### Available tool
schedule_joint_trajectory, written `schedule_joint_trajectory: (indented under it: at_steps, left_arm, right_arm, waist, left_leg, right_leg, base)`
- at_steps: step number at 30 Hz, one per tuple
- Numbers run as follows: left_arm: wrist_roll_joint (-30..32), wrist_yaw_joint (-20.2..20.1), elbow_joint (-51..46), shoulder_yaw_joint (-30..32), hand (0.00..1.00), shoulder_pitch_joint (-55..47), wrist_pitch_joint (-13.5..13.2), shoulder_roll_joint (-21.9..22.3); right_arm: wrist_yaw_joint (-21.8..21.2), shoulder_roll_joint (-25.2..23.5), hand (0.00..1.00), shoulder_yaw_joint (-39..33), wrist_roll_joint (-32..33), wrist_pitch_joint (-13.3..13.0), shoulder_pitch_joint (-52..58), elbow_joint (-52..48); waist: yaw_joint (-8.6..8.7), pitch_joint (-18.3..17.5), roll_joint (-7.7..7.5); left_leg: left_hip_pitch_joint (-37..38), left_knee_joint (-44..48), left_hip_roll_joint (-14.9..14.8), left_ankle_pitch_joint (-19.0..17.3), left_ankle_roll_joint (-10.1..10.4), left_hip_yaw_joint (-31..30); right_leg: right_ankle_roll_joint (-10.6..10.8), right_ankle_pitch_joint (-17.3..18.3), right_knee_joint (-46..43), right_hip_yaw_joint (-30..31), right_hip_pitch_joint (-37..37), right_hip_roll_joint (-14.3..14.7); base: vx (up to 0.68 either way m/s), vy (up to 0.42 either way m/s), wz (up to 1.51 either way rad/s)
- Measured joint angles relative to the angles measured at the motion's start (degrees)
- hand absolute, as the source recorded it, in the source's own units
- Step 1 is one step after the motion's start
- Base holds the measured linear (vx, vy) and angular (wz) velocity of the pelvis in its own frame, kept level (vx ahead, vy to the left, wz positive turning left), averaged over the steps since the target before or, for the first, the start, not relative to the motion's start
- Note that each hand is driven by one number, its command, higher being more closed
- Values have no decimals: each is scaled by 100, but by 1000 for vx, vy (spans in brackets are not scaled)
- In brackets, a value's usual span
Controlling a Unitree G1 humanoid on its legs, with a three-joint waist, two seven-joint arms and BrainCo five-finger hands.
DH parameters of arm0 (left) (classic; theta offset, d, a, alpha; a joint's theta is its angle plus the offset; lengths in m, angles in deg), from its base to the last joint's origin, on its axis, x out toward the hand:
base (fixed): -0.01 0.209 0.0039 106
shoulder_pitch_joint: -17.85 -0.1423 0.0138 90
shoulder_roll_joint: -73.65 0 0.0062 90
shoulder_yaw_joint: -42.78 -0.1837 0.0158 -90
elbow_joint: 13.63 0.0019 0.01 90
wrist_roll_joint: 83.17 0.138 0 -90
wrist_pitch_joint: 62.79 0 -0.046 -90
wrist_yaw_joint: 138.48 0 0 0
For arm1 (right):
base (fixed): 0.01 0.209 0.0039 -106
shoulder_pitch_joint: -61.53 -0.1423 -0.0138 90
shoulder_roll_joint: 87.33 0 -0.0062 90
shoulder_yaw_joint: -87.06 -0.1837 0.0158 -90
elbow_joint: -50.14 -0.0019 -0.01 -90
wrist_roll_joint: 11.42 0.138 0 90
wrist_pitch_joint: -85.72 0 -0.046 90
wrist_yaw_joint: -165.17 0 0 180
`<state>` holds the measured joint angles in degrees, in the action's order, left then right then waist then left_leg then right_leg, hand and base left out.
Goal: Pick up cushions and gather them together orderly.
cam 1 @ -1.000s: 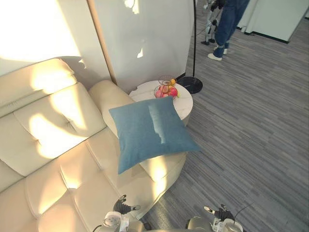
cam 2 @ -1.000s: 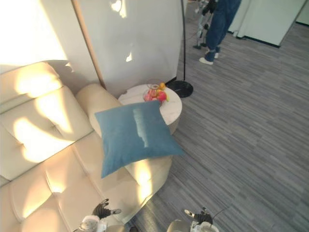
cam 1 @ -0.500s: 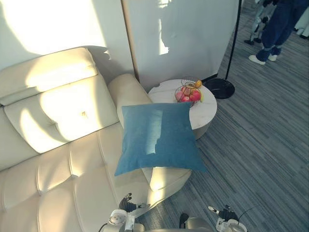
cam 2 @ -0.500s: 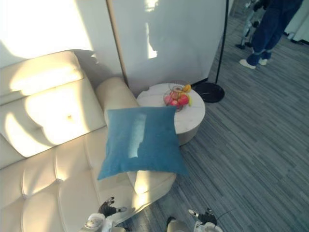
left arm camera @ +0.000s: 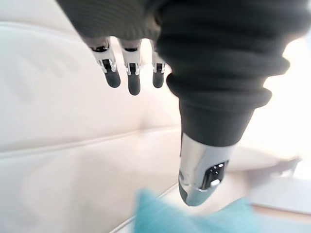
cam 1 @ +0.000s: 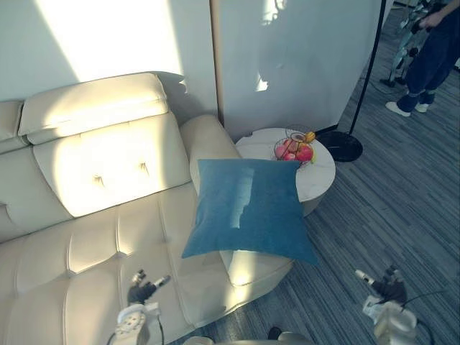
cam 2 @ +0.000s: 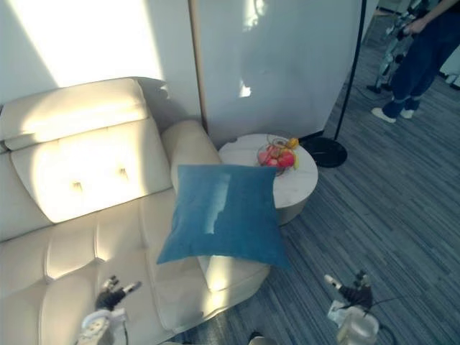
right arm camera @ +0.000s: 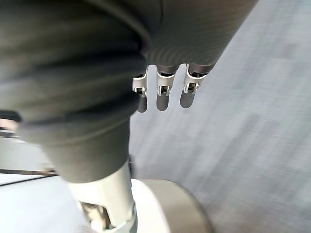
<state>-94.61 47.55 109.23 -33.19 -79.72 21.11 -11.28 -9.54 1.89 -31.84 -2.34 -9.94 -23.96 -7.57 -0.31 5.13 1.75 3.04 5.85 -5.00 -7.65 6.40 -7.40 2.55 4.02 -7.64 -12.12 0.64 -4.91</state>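
Observation:
A blue square cushion [cam 1: 248, 208] leans on the right end of a cream leather sofa [cam 1: 108, 165], across the top of the armrest and overhanging its sides. My left hand [cam 1: 141, 286] hovers low over the seat, well short of the cushion, with its fingers [left arm camera: 131, 73] straight and holding nothing. The cushion's edge [left arm camera: 194, 216] shows past the thumb in the left wrist view. My right hand [cam 1: 384, 287] is over the grey carpet to the cushion's right, its fingers [right arm camera: 163, 92] straight and empty.
A round white side table [cam 1: 323, 172] with a wire fruit bowl [cam 1: 295, 149] stands just behind the cushion. A white panel [cam 1: 302, 65], a floor lamp base [cam 1: 345, 146] and a person [cam 1: 431, 65] are further back right. Grey carpet [cam 1: 388, 215] lies right of the sofa.
The camera has swung, showing more of the sofa. Both hands have spread apart and risen further into view. The cushion keeps its place on the sofa.

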Motion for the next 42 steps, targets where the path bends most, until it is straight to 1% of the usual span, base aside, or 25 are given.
schedule_joint_trajectory:
  at_steps: [2,4,6,9,12,14,16,17,18,19,22,23,25,29,32,34,35,37,39,42]
  left_arm:
    - [-5,4,-334,61,0,15,-45,-112]
    - [-6,6,-616,61,0,26,-91,-197]
    - [-6,23,-868,59,0,130,-101,-229]
    - [-4,53,-896,-4,0,431,-102,-249]
    - [-4,155,-894,-215,0,875,-103,-309]
    - [-3,161,-894,-303,0,1152,-105,-310]
    - [-1,248,-877,-547,0,1590,-130,-385]
    - [-1,276,-844,-622,0,1725,-137,-409]
    - [-5,288,-731,-734,0,2073,-163,-442]
    - [-6,294,-628,-788,0,2308,-179,-481]
    - [-15,393,-321,-909,0,2876,-205,-590]
    - [-30,400,-252,-920,0,2974,-209,-602]
    - [-122,448,6,-1073,0,3357,-214,-731]
    - [-221,519,171,-1197,0,3617,-213,-735]
    - [-230,526,179,-1277,0,3626,-211,-730]
    - [-229,525,233,-1317,0,3663,-211,-713]
    - [-228,520,300,-1367,0,3819,-209,-693]
    - [-228,516,420,-1457,0,4074,-207,-677]
    - [-228,507,578,-1658,0,4312,-202,-660]
    - [-231,503,672,-1880,0,4551,-202,-617]
  right_arm:
    - [-79,113,0,37,20,-17,-91,-4]
    - [-145,165,0,161,112,-18,-143,-38]
    - [-266,289,0,512,244,-17,-197,-46]
    - [-333,298,0,895,285,-16,-385,-257]
    - [-364,320,0,1134,286,-16,-767,-252]
    - [-362,336,0,1199,286,-14,-975,-231]
    - [-310,408,0,1399,294,-9,-1473,-224]
    - [-301,448,0,1468,315,-10,-1620,-220]
    - [-282,551,0,1625,347,-11,-1954,-195]
    - [-262,557,0,1637,359,-11,-2198,-166]
    - [-146,578,0,1706,497,-16,-2806,59]
    - [-104,596,0,1746,513,-16,-2874,87]
    - [-5,625,0,1845,688,-16,-3100,145]
    - [101,599,0,1853,723,-8,-3179,245]
    - [177,528,0,1852,732,-9,-3174,222]
    - [198,451,0,1885,745,-10,-3164,216]
    - [200,451,0,1953,815,-18,-3183,207]
    - [194,425,0,2054,912,-18,-3193,214]
    - [195,255,0,2086,961,-17,-3247,231]
    - [189,246,0,2305,969,-17,-3450,273]
  waist:
    - [1,-22,0]
    - [2,-69,5]
    - [2,-92,15]
    - [19,-97,27]
    - [24,-73,16]
    - [29,-5,-8]
    - [2,241,-29]
    - [-7,300,-34]
    - [-27,420,-42]
    - [-36,526,-48]
    - [-50,870,-58]
    - [-62,905,-55]
    - [-141,1096,-84]
    - [-192,1254,-121]
    - [-203,1293,-150]
    - [-215,1305,-172]
    - [-250,1326,-196]
    - [-283,1346,-226]
    - [-283,1363,-234]
    - [-277,1413,-237]
  left_leg:
    - [-11,-99,2,46,-10,21]
    - [-69,-170,9,75,-28,30]
    - [-138,-194,36,90,-52,43]
    - [-271,-196,59,102,-58,32]
    - [-519,-185,83,205,-33,-56]
    - [-626,-170,91,265,-13,-114]
    - [-838,-79,88,294,30,-126]
    - [-931,-58,89,313,39,-124]
    - [-1169,-59,101,404,66,-127]
    - [-1298,-59,103,454,75,-126]
    - [-1527,-41,110,543,92,-116]
    - [-1589,-34,111,550,87,-110]
    - [-1869,109,137,560,90,-85]
    - [-2039,128,157,628,91,-81]
    - [-2133,118,152,630,82,-32]
    - [-2155,112,135,596,30,21]
    - [-2241,121,118,599,27,91]
    - [-2355,125,100,660,66,138]
    - [-2396,131,86,731,106,155]
    - [-2408,141,77,744,126,216]
  right_leg:
    - [3,-96,139,3,-14,6]
    - [53,-167,304,-1,-4,11]
    - [62,-282,469,7,6,2]
    - [85,-367,615,-7,62,-8]
    - [31,-467,644,-77,260,-23]
    - [21,-478,617,-147,352,-33]
    - [-6,-495,564,-185,528,-32]
    - [-16,-502,527,-182,632,-35]
    - [-39,-517,414,-185,913,-57]
    - [-61,-531,352,-183,1068,-67]
    - [-94,-516,98,-156,1414,-103]
    - [-101,-510,40,-142,1504,-110]
    - [-143,-474,-227,-78,1857,-148]
    - [-174,-407,-491,-66,2120,-202]
    - [-173,-332,-664,-45,2258,-228]
    - [-187,-297,-732,-29,2300,-229]
    - [-190,-293,-795,-12,2412,-236]
    - [-200,-301,-827,-8,2540,-236]
    - [-210,-310,-827,-11,2597,-230]
    - [-218,-316,-829,15,2650,-221]
  base:
    - [-44,10,-4]
    - [-19,5,-1]
    - [0,0,0]
    - [0,7,1]
    - [25,-1,11]
    - [33,-14,21]
    - [-11,-17,9]
    - [-83,-21,5]
    - [-99,-24,4]
    - [-100,-29,4]
    - [-106,-35,-1]
    - [-112,-25,-4]
    - [-98,-18,-5]
    - [-82,-14,4]
    - [-52,-4,2]
    - [-34,2,-3]
    - [0,0,0]
    - [0,0,0]
    - [42,1,0]
    - [53,8,-5]
